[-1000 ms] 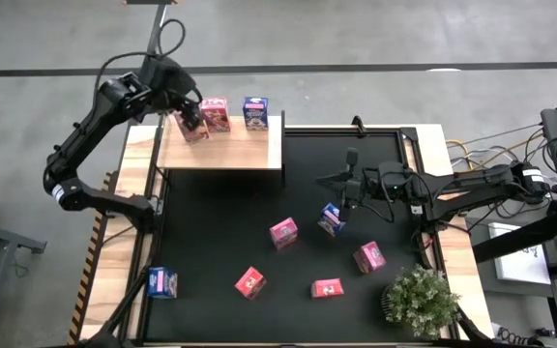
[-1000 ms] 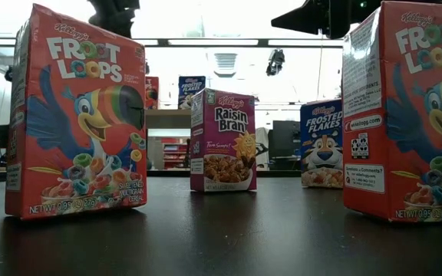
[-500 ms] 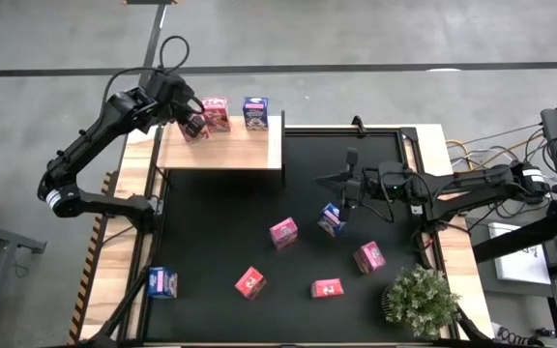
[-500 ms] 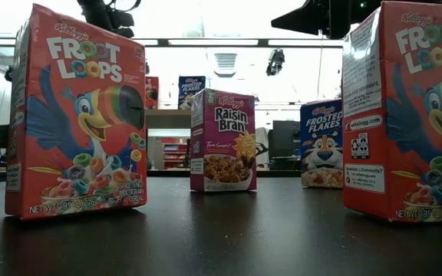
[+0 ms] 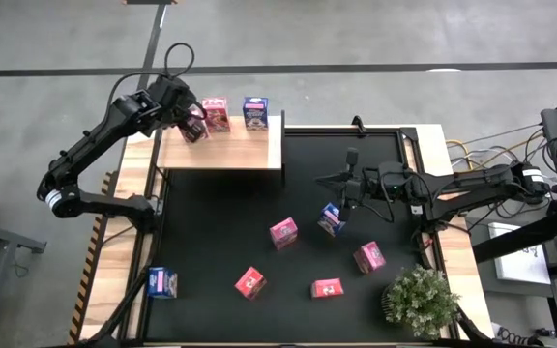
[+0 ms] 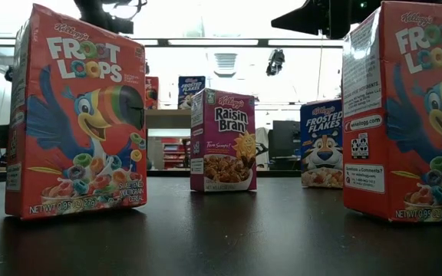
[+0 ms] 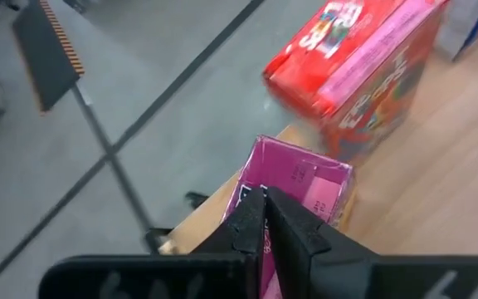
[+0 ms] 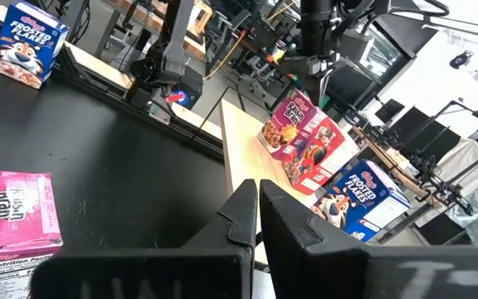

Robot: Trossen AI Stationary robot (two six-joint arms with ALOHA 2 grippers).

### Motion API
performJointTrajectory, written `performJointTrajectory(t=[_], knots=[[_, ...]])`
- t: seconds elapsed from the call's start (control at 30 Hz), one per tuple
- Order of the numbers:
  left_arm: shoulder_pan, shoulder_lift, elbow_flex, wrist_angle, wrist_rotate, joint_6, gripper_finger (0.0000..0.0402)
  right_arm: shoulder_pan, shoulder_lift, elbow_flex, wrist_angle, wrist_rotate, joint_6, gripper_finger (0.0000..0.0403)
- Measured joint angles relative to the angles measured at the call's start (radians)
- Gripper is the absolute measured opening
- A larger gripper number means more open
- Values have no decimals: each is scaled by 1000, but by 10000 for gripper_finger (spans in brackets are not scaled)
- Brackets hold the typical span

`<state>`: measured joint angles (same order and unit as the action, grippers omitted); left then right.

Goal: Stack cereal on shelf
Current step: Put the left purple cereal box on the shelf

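As left gripper (image 5: 190, 114) hangs clenched, empty, above shelf (image 5: 222, 153) at eleven o'clock, pink box (image 7: 293, 187) below seems near edge; nudge topples it.

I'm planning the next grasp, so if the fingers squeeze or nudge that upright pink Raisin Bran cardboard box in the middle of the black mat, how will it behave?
The pink Raisin Bran cardboard box looks small, so probably light. It stands tall on a narrow base, so a high nudge would likely tip it. Thin card may dent under a hard squeeze.

Glossy printed cardboard cereal (image 6: 76, 115), pale wooden shelf (image 5: 222, 147), seemingly matt.
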<state>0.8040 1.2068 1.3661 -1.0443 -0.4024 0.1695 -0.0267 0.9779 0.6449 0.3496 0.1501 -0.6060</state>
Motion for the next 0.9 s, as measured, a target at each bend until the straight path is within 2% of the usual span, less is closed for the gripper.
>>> performJointTrajectory(t=[0.2, 0.33, 0.53, 0.7, 0.77, 0.83, 0.9], knots=[[1, 1, 23, -30, -33, 157, 1, 0, 0, 0, 0, 0, 0, 9], [1, 2, 26, -30, -33, 179, 1, 0, 0, 0, 0, 0, 0, 9], [-19, -2, 73, -65, -1, 74, 1, 0, 0, 0, 0, 0, -1, 9], [-46, -26, 92, -180, 218, -48, 1, 0, 0, 0, 0, 0, -7, 9], [-52, -44, 65, -211, 267, -83, 1, 0, 0, 0, 0, 0, -7, 9], [-53, -62, 19, -213, 247, -88, 1, 0, 0, 0, 0, 0, -8, 9], [-52, -76, -35, -184, 169, -89, 1, 0, 0, 0, 0, 0, -8, 9]])
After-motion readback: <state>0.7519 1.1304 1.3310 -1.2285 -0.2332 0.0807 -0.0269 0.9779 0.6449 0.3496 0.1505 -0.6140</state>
